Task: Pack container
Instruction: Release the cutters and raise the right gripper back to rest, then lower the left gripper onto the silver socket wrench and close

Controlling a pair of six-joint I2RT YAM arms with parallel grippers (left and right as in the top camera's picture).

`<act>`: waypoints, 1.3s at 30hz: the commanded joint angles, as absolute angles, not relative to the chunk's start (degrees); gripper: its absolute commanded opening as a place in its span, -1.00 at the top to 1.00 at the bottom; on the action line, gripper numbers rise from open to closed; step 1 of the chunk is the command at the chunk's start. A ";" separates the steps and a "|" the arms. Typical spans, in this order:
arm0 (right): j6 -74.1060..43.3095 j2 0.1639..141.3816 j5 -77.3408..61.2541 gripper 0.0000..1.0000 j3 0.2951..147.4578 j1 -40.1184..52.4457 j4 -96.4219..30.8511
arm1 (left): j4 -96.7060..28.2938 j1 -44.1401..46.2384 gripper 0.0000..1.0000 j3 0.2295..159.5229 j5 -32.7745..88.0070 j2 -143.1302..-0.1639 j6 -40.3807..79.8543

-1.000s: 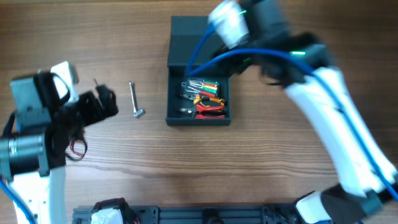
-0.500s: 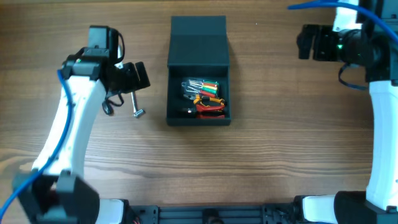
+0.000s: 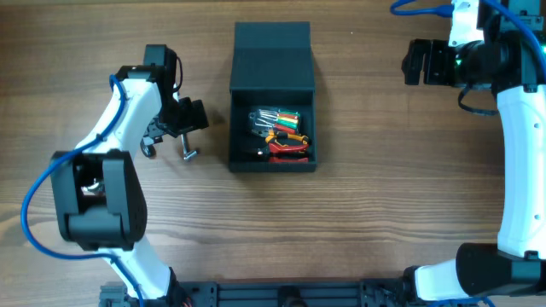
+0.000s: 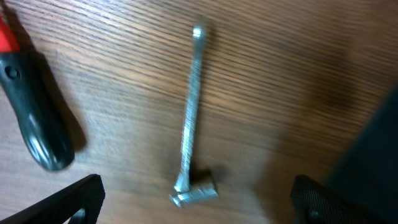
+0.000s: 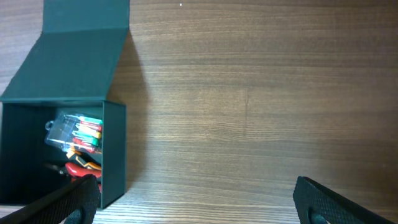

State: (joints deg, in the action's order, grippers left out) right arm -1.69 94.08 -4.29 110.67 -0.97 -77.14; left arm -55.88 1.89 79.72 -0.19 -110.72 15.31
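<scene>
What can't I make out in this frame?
Black-handled tool: cut off by the left wrist view's left edge.
Tools in the container: too small overhead; partly hidden by the gripper finger in the right wrist view.
Dark shape at the left wrist view's right edge: blurred.

Container (image 3: 273,165): dark teal-black, matte, rectangular box. Set upright at mid-table (image 3: 384,213), long axis front to back. Open; hinged flat lid (image 3: 273,55) swung back toward far edge. Loaded with small coloured hand tools (image 3: 280,135).
</scene>
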 commanded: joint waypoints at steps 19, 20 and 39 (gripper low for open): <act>-1.50 94.74 -4.99 -0.99 110.10 -1.06 -77.17 | -48.10 -0.93 -0.96 75.94 4.03 -113.65 6.85; -1.50 94.74 -4.99 -1.00 110.10 -1.06 -77.17 | -48.12 -0.93 -0.97 75.94 4.05 -113.75 6.85; -1.50 94.74 -4.99 -1.00 110.10 -1.06 -77.21 | -49.80 -0.86 -0.72 75.94 4.45 -117.25 8.12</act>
